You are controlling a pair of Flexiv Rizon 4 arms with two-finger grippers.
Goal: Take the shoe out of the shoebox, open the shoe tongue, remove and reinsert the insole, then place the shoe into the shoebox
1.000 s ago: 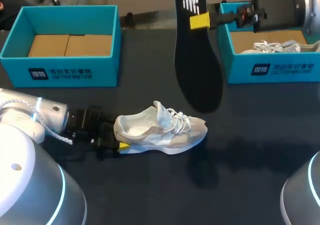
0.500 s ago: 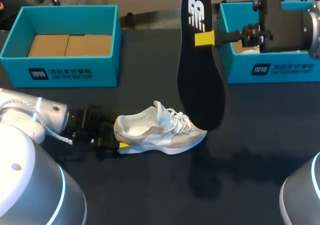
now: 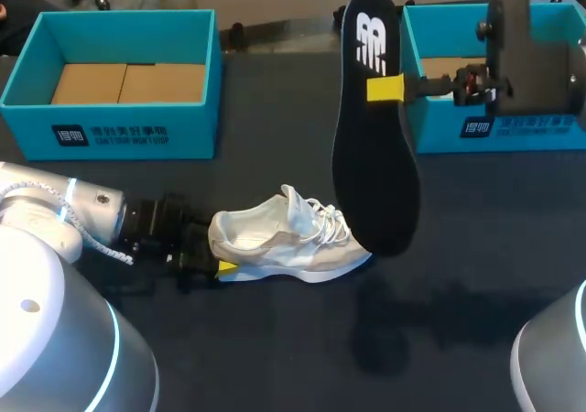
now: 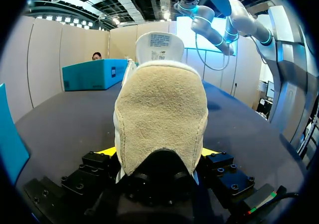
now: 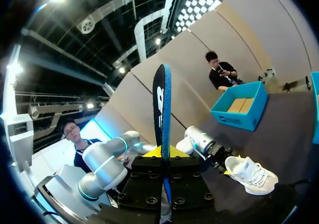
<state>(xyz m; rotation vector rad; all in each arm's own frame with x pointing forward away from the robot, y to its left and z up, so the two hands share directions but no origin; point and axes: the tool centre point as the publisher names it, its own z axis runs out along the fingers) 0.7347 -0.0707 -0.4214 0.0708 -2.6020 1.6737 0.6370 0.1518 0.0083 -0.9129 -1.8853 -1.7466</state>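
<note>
White mesh and sandy suede sit nearest us: the sneaker (image 3: 293, 243) lies on the dark bench (image 3: 275, 357) exactly where it was a second ago. Our left claw (image 3: 218, 258) stays clamped on its heel from both sides.

The change is above it. Our right claw (image 3: 386, 89), pinching the black insole (image 3: 375, 174) near its heel end, has dropped and drifted to the right over the last second. The insole hangs almost upright, toe end down. In the head view that end now overlaps the sneaker's toe, where before it hung clear of it. We cannot tell whether the two touch. We judge the removal done and the reinsertion just starting, since the toe end has yet to be steered into the opening behind the laces.

The heel cup, close up in the left wrist view, is napped suede, rounded and soft-looking. The upper is pale and smooth, with white laces and the tongue raised. The insole is thin and foot-shaped with rounded ends. It is matte black with a white mark on its face and shows a blue edge in the right wrist view. It looks like foam that will bend if pushed.

Farthest back stand the left shoebox (image 3: 110, 128) and the right shoebox (image 3: 430, 133). Both are teal, open-topped and square-cornered, and brown card shows in their floors.
</note>
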